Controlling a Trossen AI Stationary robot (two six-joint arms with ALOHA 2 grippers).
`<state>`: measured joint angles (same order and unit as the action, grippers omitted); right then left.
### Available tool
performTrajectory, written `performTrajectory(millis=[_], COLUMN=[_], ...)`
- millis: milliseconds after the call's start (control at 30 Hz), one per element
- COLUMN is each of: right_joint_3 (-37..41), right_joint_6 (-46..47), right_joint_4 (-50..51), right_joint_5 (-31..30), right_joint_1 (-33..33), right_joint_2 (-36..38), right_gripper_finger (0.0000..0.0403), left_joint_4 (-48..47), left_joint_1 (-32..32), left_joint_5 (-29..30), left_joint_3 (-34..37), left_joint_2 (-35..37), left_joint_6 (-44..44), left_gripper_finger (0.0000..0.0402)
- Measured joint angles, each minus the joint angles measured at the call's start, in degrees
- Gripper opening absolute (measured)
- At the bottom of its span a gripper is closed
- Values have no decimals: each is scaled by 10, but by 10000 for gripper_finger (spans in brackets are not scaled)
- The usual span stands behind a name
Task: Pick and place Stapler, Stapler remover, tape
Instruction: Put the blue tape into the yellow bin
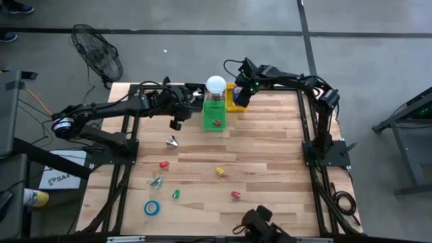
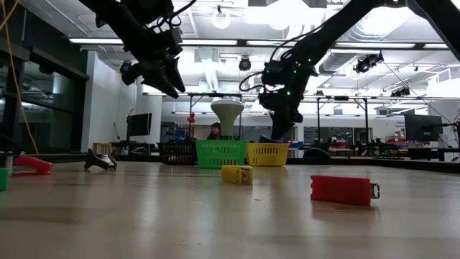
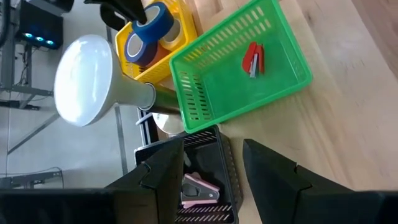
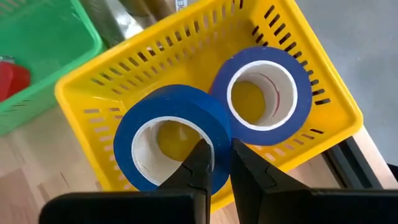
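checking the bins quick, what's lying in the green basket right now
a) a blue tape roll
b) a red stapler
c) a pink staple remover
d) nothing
b: the left wrist view shows a red stapler lying on the floor of the green basket, and the high view shows the same red item there; the blue tape rolls are over at the yellow basket instead.

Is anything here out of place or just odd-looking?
Mostly tidy sorting. The odd one is a big white round-topped jar wedged among the baskets, unlike the small items. A blue tape roll still lies alone near the table's front edge, while the right gripper holds another above the yellow basket.
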<state>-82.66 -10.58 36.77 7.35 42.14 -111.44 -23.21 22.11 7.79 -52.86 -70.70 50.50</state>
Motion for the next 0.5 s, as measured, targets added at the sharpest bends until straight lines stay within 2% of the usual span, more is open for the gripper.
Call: performTrajectory(millis=[267,500], right_joint_3=[4,4], right_joint_6=[7,7], right_joint_4=[20,14], right_joint_5=[1,-8], right_joint_1=[-2,-4], right_joint_2=[0,0], right_gripper_finger=[28,71], left_joint_4=[-6,-14], left_joint_1=[0,0], left_joint_5=[0,0], left_joint_3=[0,0], left_joint_2=[0,0], left_joint_6=[-3,-11], left_gripper_finger=[163,163])
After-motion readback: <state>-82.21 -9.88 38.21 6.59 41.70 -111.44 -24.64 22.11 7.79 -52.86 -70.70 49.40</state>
